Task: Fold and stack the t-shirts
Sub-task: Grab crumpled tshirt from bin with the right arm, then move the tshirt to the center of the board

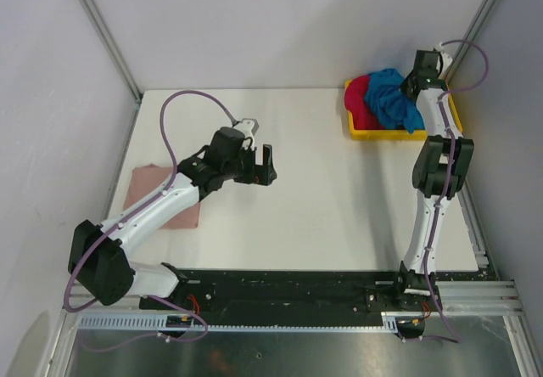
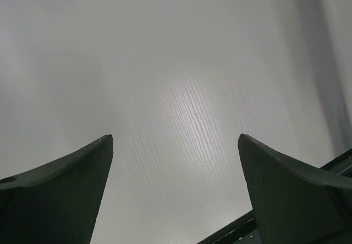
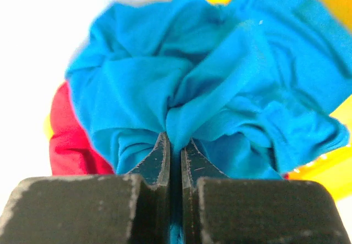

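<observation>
— Shirts counted?
— Three. One blue shirt (image 1: 394, 97) and one red shirt (image 1: 360, 95) lay heaped in one yellow tray (image 1: 383, 135), far right; one pink shirt (image 1: 146, 183) lay flat, left.
— Grippers?
— Two. The right gripper (image 3: 175, 145) pinched the blue shirt; the left gripper (image 1: 265, 166) hung spread wide over the white table (image 1: 331, 190). Pale walls (image 1: 280, 20) stood around.

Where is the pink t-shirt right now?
Top view: the pink shirt lies flat at the table's left edge, partly under the left arm, far from the yellow tray.

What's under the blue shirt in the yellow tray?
The red shirt pokes out from under the blue shirt on its left. The floor of the yellow tray beneath is covered.
</observation>
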Robot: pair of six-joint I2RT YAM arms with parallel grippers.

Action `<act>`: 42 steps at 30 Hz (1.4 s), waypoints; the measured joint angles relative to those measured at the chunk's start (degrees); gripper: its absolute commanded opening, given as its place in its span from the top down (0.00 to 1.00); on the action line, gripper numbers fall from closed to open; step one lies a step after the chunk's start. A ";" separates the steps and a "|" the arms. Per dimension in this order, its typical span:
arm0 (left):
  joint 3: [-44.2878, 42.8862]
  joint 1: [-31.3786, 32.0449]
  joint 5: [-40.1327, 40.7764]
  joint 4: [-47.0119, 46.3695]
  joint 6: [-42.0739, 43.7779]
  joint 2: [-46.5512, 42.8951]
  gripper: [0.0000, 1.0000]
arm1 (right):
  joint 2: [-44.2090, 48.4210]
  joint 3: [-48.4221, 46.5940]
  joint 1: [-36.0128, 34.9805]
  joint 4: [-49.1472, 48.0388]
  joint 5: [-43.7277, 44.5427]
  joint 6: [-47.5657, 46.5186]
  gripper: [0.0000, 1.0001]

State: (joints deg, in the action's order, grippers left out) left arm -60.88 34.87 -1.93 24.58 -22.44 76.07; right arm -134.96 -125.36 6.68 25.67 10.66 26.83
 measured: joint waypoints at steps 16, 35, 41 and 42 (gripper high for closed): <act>0.00 -1.77 2.23 1.31 0.39 -2.64 0.01 | 21.90 0.87 -2.78 3.02 4.46 -5.09 1.00; 0.13 -2.89 4.87 2.99 0.44 -4.33 0.00 | 58.97 38.58 -27.50 2.73 7.13 -1.05 0.81; 0.79 -2.89 3.56 2.93 -0.09 -3.65 0.01 | 50.38 47.17 -40.00 4.09 4.94 1.79 0.21; 1.09 -2.86 2.80 2.95 -0.24 -3.37 0.00 | 49.40 48.13 -41.09 4.13 4.22 2.12 0.19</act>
State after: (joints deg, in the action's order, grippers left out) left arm -59.79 32.01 0.86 27.53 -22.68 72.71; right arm -85.56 -77.23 -34.41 29.80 14.87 28.95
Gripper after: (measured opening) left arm 0.994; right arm 0.701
